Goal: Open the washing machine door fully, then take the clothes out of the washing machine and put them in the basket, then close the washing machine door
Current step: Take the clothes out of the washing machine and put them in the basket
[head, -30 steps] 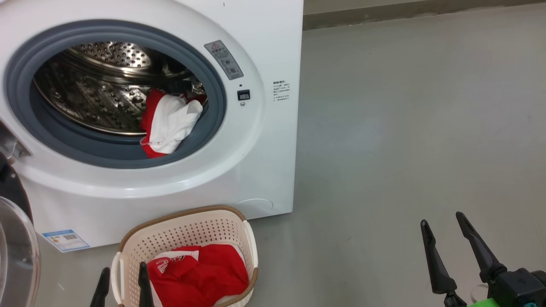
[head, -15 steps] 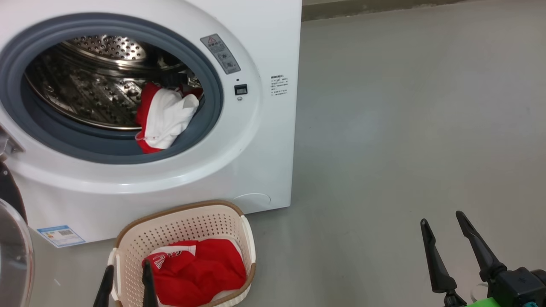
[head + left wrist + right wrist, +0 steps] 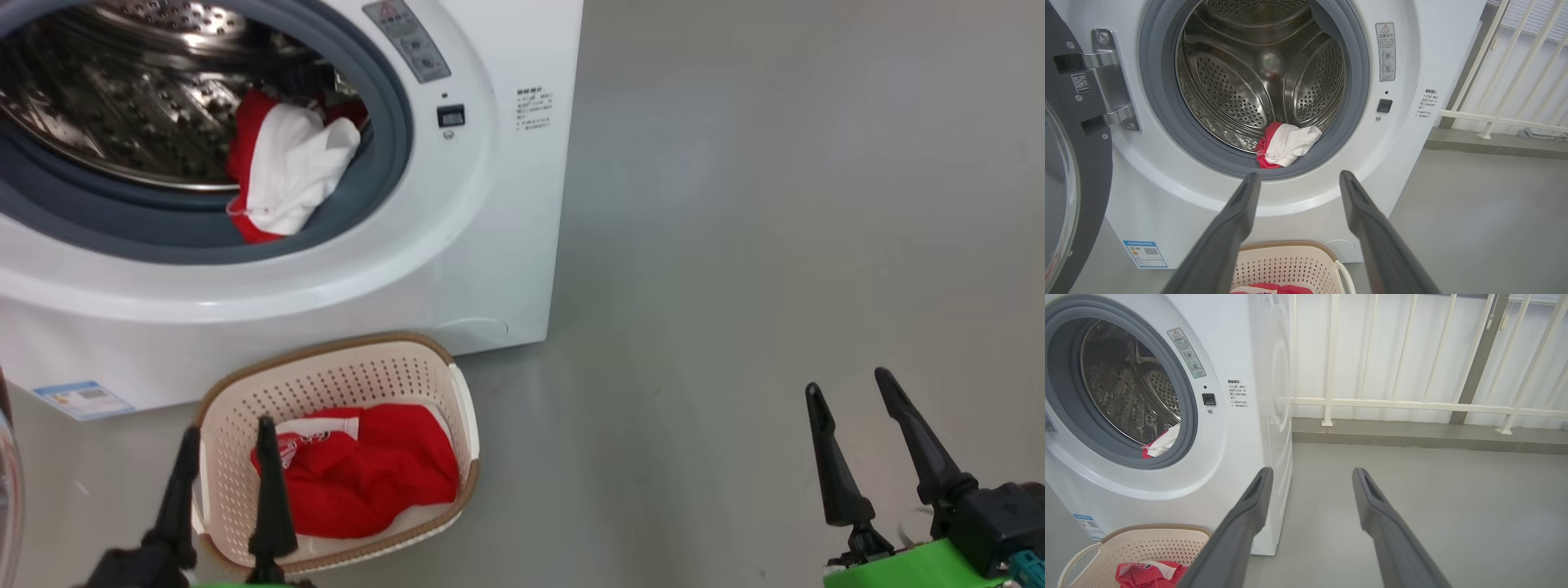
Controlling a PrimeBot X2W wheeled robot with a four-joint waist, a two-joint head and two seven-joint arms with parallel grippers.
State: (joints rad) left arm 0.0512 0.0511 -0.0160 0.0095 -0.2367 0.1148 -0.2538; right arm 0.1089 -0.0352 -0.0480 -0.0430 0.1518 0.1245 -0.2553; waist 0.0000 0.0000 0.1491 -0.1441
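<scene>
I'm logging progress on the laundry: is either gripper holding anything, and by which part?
Nothing is held. The left gripper, near the basket, and the right gripper both stand open and empty.

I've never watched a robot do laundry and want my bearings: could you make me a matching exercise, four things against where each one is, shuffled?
Things
1. red-and-white garment with a broad white panel
2. red garment with a small white logo
3. cream perforated plastic basket with brown rim
4. round black-rimmed glass door

Places
A. swung open on its hinges
B. on the grey floor before the white washing machine
C. at the front lip of the steel drum
D. inside the basket

Pairs: 1-C, 2-D, 3-B, 4-A
</scene>
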